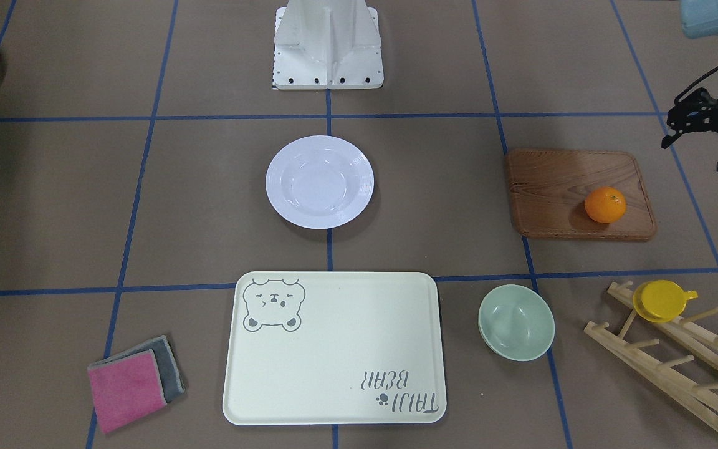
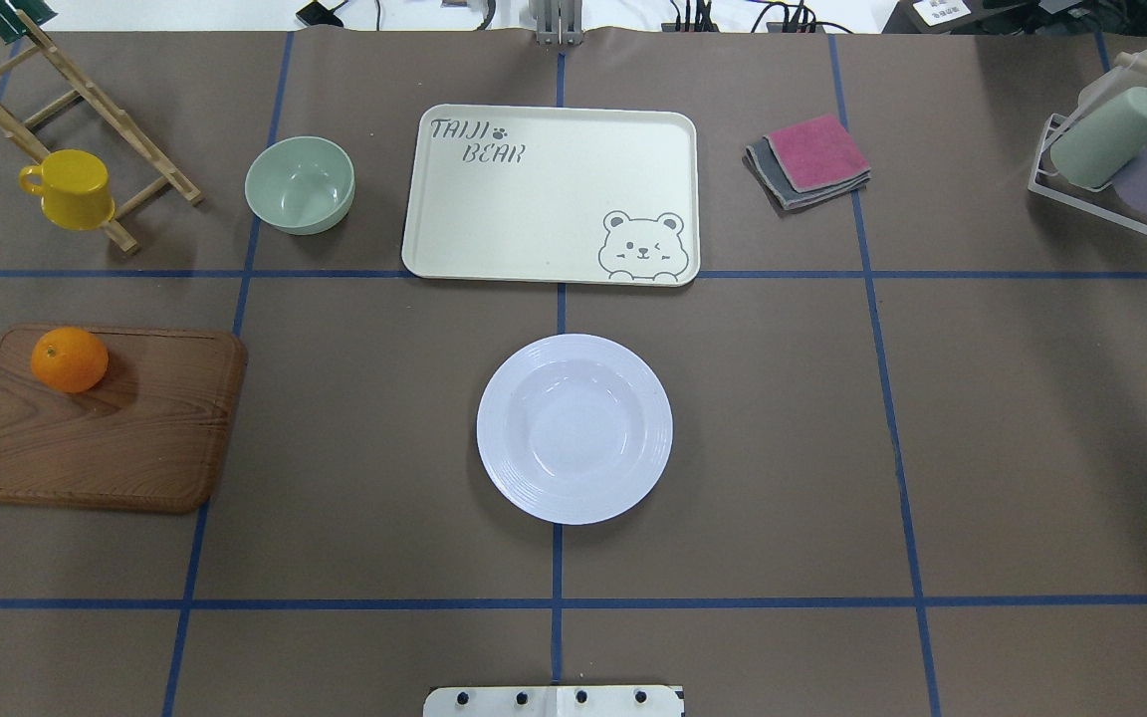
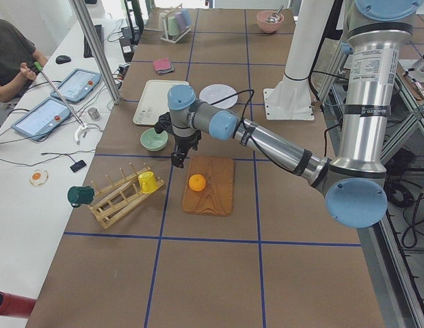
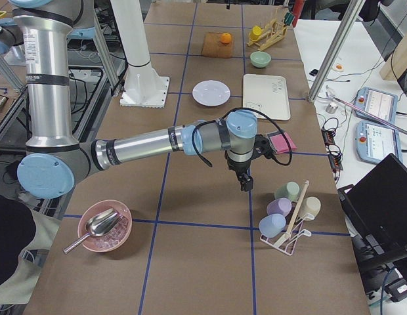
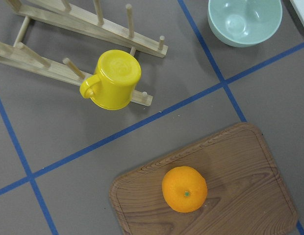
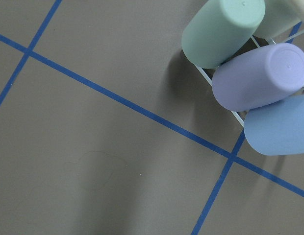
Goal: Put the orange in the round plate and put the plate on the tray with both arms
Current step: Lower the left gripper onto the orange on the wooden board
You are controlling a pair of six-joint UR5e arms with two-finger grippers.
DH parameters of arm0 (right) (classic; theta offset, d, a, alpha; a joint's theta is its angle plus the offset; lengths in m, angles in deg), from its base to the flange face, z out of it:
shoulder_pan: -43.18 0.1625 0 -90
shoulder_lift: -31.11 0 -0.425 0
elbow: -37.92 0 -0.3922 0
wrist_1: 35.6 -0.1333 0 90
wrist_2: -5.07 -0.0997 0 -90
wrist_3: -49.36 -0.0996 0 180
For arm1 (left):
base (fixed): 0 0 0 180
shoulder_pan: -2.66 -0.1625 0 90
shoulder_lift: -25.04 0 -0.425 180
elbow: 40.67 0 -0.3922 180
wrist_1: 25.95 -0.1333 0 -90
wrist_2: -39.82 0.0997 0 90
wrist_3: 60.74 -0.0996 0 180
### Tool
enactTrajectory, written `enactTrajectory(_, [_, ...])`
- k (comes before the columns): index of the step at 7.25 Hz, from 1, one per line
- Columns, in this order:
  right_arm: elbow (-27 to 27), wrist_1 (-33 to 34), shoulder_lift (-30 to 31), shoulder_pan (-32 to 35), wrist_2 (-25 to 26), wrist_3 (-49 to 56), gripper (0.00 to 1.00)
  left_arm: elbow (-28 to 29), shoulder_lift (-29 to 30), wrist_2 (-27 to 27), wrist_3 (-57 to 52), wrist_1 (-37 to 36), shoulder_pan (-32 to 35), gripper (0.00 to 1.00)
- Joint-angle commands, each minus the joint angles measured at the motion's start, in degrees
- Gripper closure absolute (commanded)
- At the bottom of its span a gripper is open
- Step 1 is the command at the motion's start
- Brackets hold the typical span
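Brown surface (image 2: 832, 448) with blue tape lines carries everything, and nothing is done yet. The orange (image 2: 69, 359) sits on a wooden board (image 2: 115, 438), well apart from the empty plate (image 2: 573, 428), which lies near the bare tray (image 2: 534, 199). Overhead shows no arm. The front view catches the left end effector (image 1: 695, 153) at its edge, near the board, jaws seemingly parted, holding nothing. Only the right side view shows the right end effector (image 4: 245, 180), by a cup rack (image 4: 289, 216); it is open.
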Motion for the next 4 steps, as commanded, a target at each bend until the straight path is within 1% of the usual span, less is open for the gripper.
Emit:
enactTrajectory(1, [-0.2, 0.0, 0.3, 0.0, -0.1, 0.6, 0.0, 3.1, 0.3, 4.9, 5.6, 5.0, -6.1, 0.01])
enactTrajectory(3, [-0.2, 0.0, 0.3, 0.0, -0.3, 0.7, 0.0, 10.5, 0.4, 4.8, 7.1, 15.0, -9.8, 0.01])
enactTrajectory(4, [-0.1, 0.0, 0.2, 0.0, -0.9, 0.6, 0.0, 12.8, 0.4, 4.7, 8.3, 19.1, -10.2, 0.01])
